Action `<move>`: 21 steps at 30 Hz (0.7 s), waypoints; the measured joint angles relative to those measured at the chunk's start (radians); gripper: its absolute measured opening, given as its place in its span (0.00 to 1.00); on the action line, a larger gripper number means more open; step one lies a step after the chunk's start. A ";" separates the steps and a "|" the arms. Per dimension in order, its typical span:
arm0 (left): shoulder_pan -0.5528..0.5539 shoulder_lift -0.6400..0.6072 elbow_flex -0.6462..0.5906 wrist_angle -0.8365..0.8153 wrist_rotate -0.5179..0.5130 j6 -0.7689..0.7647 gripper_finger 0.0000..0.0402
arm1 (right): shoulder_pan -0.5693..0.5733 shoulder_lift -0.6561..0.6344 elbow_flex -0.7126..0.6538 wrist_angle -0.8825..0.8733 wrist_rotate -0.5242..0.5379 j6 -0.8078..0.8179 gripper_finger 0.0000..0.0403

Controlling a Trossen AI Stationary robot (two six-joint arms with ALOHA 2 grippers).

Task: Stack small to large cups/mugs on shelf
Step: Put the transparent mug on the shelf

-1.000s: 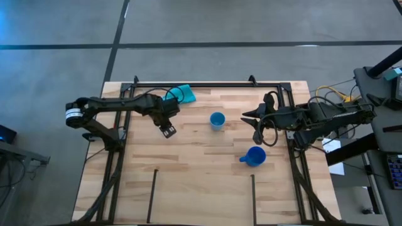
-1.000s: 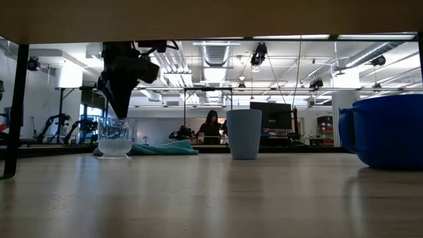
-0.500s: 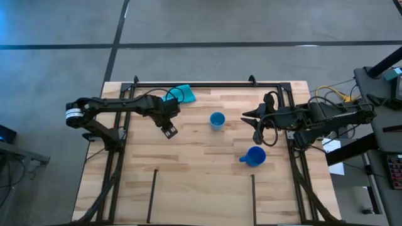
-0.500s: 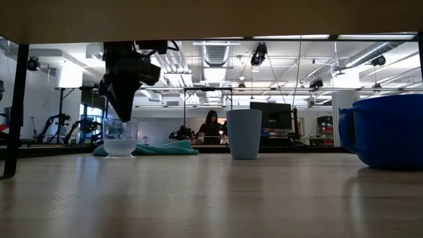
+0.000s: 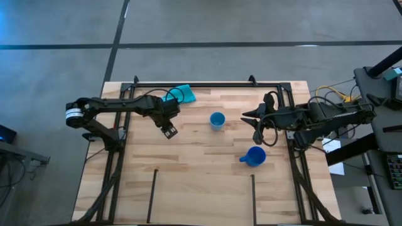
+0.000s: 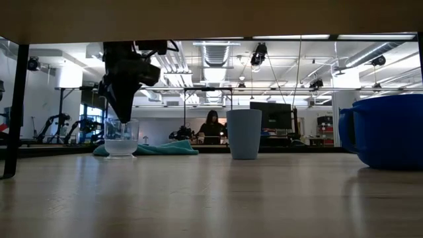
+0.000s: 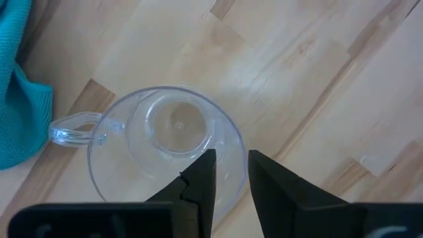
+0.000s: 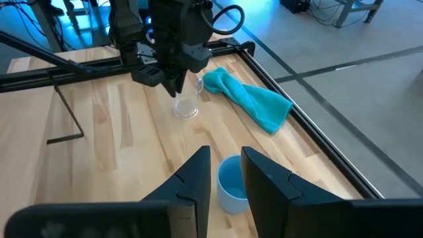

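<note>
The tiny clear cup (image 7: 165, 129) stands upright on the wood near the teal cloth (image 5: 183, 95), and its small handle (image 7: 69, 129) points toward the cloth. My left gripper (image 7: 231, 158) is above the cup and open. In the low view the cup (image 6: 121, 139) rests on its base. The light blue cup (image 5: 217, 120) stands mid-table. The dark blue mug (image 5: 254, 156) is nearer the right side. The shelf section (image 5: 201, 201) lies at the near edge. My right gripper (image 5: 245, 116) waits open beyond the light blue cup. My left gripper straddles the clear cup's rim wall (image 7: 236, 149), on the side opposite the handle. One finger (image 7: 201, 178) is inside the cup and the other (image 7: 268, 182) is outside. The fingers come from above, pointing down. The cup is upright with its base on the table.
Black metal rails (image 5: 207, 83) frame the far and side edges. Two short black rods (image 5: 152, 194) (image 5: 253, 198) mark off the shelf. The teal cloth (image 8: 248, 96) lies by the far rail. A person (image 6: 211, 125) sits in the room behind.
My left gripper has shifted slightly toward the table's right, and the clear cup has slid along the table with it, staying upright on its base.
</note>
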 joint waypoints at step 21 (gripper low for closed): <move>0.000 0.046 0.005 0.005 0.013 0.003 0.01 | 0.000 0.000 0.000 0.000 0.000 0.000 0.20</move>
